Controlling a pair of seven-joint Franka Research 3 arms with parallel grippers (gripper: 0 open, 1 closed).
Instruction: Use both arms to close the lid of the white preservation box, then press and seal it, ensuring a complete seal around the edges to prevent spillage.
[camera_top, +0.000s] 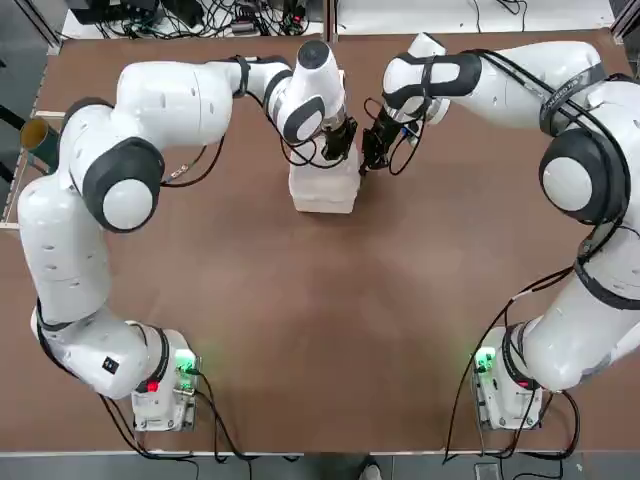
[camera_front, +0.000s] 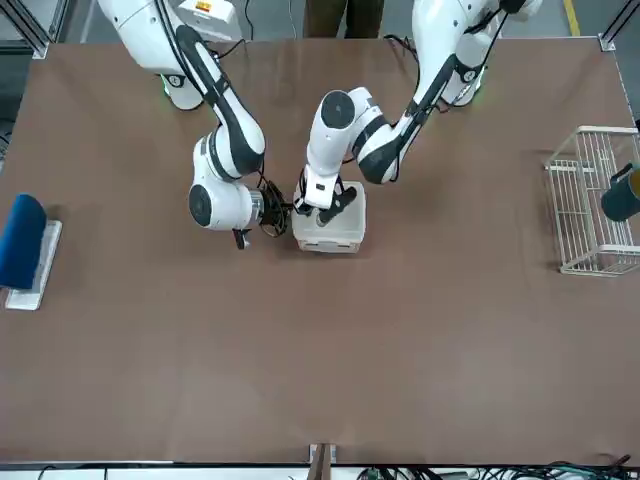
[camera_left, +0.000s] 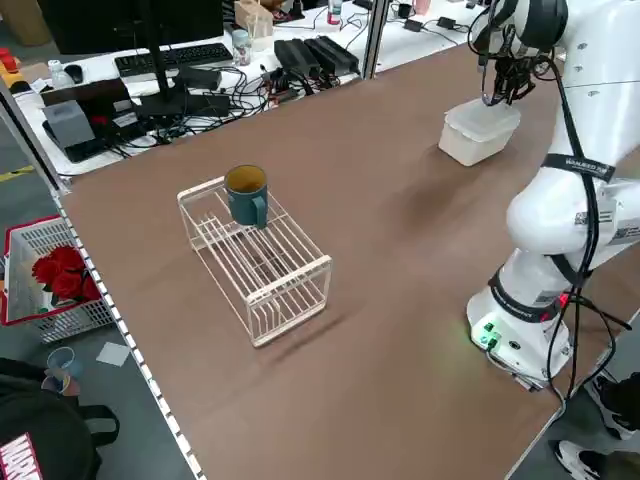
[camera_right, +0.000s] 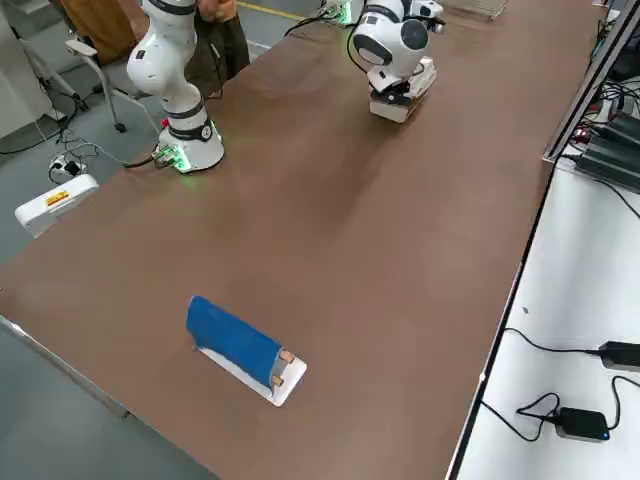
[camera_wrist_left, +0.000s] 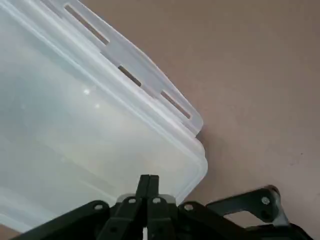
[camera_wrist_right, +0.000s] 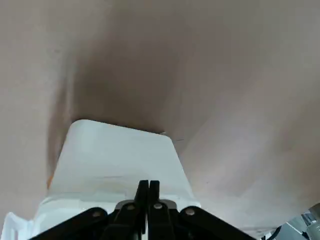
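Blue holder, wire rack, mug

Crowded round the box, open table elsewhere.
The box sits mid-table toward the far edge, with the left gripper above its lid and the right gripper just beside it, so that both arms block its far side. Its near side faces wide bare table. A wire rack holding a mug stands well apart at the left edge; a blue object lies well apart toward the right edge.
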